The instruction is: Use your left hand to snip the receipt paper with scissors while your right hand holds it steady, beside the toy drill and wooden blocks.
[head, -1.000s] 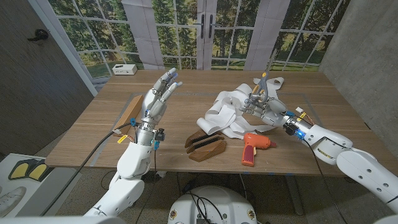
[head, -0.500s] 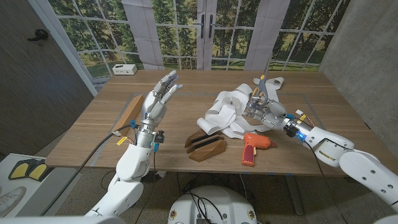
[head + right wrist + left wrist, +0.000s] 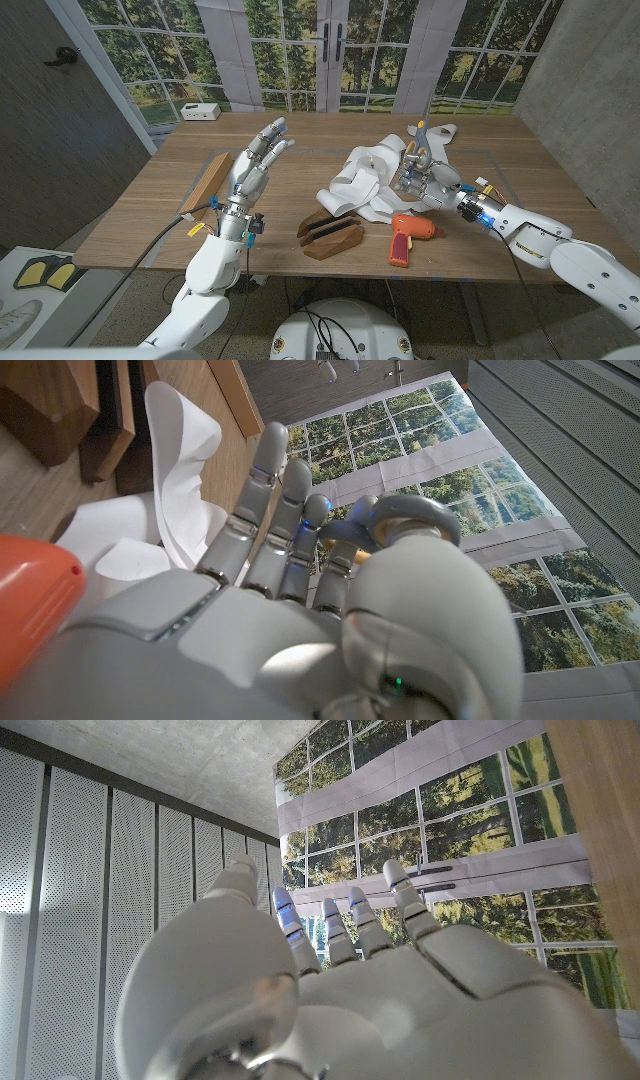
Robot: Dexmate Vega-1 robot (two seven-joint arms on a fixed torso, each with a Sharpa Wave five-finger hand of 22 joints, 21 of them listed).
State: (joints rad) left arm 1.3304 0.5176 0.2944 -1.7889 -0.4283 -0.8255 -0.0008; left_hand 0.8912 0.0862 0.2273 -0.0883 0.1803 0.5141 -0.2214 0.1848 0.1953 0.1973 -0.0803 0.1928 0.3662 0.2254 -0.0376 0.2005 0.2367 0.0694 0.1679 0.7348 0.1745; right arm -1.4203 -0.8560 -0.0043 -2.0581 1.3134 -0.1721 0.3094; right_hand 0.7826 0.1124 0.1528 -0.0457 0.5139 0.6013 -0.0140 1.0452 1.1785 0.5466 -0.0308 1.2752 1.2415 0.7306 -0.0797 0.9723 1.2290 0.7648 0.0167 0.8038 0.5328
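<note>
on the far left of the desk (image 3: 300, 175) a wooden plank (image 3: 206, 183) lies near the edge, running front to back. just to its right the left hand (image 3: 255, 165) is raised above the desk, fingers spread and reaching upward, with nothing in it; the left wrist view shows the same hand (image 3: 370, 990) with its fingers apart against the windows. a small white box (image 3: 201, 111) sits at the far left corner of the desk. toward the middle front, the wooden blocks (image 3: 333, 234) lie as a dark slotted piece near the front edge. behind and to the right of them the receipt paper (image 3: 365, 180) is heaped in loose white curls across the middle of the desk; in the right wrist view a curl of it (image 3: 185, 470) stands up past the fingers. the orange toy drill (image 3: 408, 236) lies just in front of the paper, right of the blocks. the right hand (image 3: 420, 178) is over the right side of the paper heap and grips the scissors (image 3: 420, 143), whose grey handle loop (image 3: 405, 520) sits by the curled thumb and fingers.
</note>
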